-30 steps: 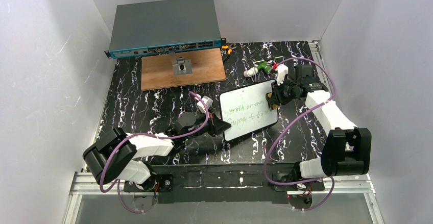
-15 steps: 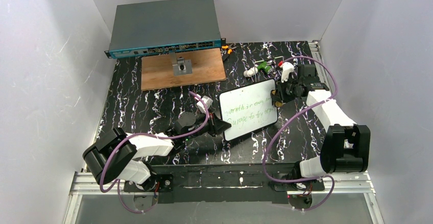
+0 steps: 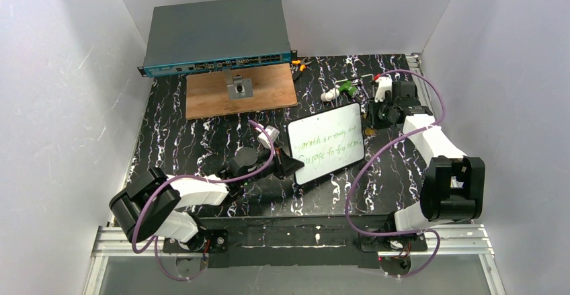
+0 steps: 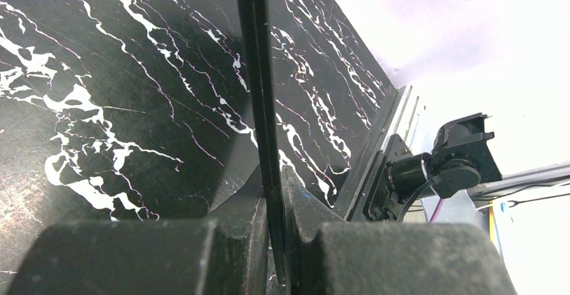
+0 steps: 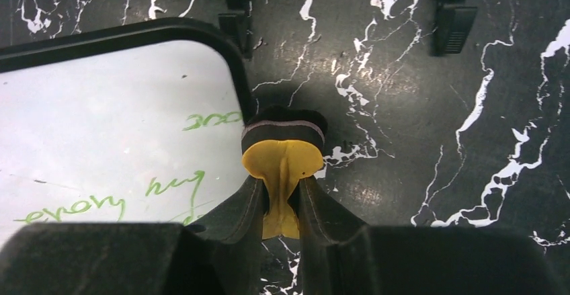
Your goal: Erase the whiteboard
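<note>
The small flat whiteboard (image 3: pixel 327 143) has a shiny white face, green writing and a thin black rim. The tabletop (image 3: pixel 201 140) is black with wiggly white lines. The small soft eraser (image 5: pixel 281 164) is yellow with a dark end.

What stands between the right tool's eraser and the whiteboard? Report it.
Nothing visible. The right tool holds the eraser just beside the whiteboard rim; the left tool clamps the opposite edge, out of the way.
</note>
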{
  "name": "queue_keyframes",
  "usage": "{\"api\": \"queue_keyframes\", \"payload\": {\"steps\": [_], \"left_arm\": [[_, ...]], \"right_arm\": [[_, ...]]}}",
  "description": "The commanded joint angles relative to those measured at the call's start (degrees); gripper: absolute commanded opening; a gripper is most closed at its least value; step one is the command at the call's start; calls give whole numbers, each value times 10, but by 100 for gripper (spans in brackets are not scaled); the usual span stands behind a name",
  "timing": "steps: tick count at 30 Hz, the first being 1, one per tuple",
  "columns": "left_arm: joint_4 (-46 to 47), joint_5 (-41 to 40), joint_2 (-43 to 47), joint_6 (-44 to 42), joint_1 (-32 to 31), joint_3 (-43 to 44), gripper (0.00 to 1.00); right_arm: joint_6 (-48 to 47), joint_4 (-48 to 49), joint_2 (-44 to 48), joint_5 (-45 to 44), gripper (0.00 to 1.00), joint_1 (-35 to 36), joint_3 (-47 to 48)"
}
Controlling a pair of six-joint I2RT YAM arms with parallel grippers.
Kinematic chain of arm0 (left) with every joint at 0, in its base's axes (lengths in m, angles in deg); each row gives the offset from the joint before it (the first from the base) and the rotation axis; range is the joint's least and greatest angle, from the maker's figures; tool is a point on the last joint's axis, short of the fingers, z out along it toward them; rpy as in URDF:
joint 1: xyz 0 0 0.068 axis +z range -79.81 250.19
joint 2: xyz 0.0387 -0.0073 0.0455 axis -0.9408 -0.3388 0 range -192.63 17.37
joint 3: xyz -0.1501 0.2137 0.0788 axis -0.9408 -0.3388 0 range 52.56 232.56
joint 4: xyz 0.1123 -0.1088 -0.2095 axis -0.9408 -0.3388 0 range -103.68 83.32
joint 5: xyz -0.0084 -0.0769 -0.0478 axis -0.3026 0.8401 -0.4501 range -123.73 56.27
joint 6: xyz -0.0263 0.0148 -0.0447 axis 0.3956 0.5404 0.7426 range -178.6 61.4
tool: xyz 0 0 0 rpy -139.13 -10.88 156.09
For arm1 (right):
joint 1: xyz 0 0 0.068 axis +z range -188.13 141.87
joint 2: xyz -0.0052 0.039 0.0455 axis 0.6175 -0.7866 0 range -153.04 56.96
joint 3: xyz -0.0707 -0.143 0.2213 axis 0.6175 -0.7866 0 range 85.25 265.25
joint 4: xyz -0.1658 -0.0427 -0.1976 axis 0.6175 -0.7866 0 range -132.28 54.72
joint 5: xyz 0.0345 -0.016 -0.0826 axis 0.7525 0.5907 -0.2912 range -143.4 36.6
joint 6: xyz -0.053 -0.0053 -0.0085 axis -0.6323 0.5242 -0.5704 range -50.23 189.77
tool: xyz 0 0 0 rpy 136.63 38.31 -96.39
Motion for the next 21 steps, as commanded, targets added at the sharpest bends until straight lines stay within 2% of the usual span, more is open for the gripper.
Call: {"api": "queue_keyframes", "payload": {"steps": [1, 7, 11, 13, 18, 21], "left_arm": [[32, 78, -3, -38, -11, 8, 0], [29, 79, -4, -40, -12, 11, 0], [28, 80, -6, -38, -11, 13, 0], [25, 80, -6, -38, -11, 15, 0], [22, 80, -6, -37, -11, 17, 0], [22, 80, -7, -38, -11, 17, 0]], "right_arm": [[0, 33, -3, 21, 1, -5, 21], [-40, 11, 27, 182, 1, 7, 19], [-50, 6, 40, 230, 1, 21, 16], [-39, 14, 38, 198, 1, 22, 16], [-2, 18, -4, 6, 1, 21, 35], [4, 17, -21, -44, 1, 19, 43]]}}
